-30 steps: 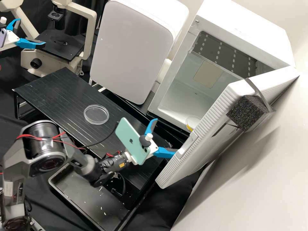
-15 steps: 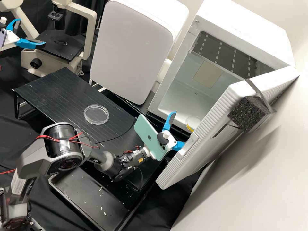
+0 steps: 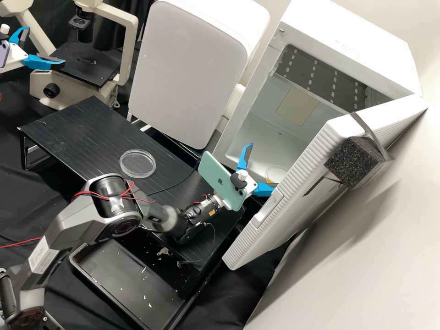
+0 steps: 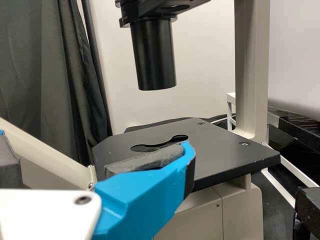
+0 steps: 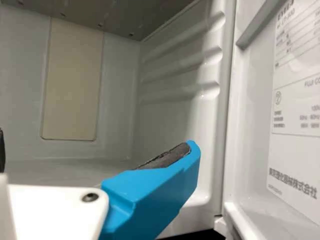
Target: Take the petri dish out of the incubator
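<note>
R gripper (image 3: 262, 166) is holding its jaws spread, nothing between, at the incubator (image 3: 339, 39) mouth, prob. for straddling the dish. Petri dish (image 3: 276, 173), w/ yellow showing, is sitting on the chamber floor nr the front, just beyond the door-side tip. Door (image 3: 305, 160) is standing open, presumably giving access. 2nd dish (image 3: 137, 163), clear, is lying flat on the black stand (image 3: 87, 133), poss. hinting at the set-down area. L gripper (image 3: 46, 45) is hanging by the microscope (image 3: 130, 50), jaws apart, empty, prob. leaving R side room.
</note>
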You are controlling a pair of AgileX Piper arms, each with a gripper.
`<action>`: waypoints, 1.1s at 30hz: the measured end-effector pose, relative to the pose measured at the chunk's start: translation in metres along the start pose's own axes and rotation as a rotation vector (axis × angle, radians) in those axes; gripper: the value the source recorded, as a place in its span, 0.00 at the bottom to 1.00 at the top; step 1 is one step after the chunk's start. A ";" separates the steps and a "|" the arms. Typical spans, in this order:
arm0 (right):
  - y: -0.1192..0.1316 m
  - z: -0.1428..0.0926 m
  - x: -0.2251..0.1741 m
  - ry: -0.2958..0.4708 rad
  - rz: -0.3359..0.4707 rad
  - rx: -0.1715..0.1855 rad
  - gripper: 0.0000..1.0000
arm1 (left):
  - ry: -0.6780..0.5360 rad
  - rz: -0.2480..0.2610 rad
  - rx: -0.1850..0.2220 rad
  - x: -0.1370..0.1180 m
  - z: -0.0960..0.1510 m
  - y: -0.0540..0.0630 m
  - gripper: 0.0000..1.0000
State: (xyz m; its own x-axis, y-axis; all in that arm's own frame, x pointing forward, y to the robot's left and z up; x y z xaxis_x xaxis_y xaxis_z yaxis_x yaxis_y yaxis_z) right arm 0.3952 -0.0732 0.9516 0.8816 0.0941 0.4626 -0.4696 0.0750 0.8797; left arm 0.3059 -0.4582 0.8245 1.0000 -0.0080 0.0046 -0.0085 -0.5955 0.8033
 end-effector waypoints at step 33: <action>-0.013 0.022 0.023 -0.068 -0.037 0.086 1.00 | 0.000 0.000 0.000 0.000 0.000 0.000 1.00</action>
State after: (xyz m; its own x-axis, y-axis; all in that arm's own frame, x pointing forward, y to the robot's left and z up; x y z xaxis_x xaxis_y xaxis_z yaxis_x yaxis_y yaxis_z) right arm 0.4225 -0.0937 0.9534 0.9009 0.0252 0.4333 -0.4333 -0.0084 0.9012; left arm 0.3059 -0.4582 0.8245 1.0000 -0.0080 0.0046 -0.0085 -0.5955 0.8033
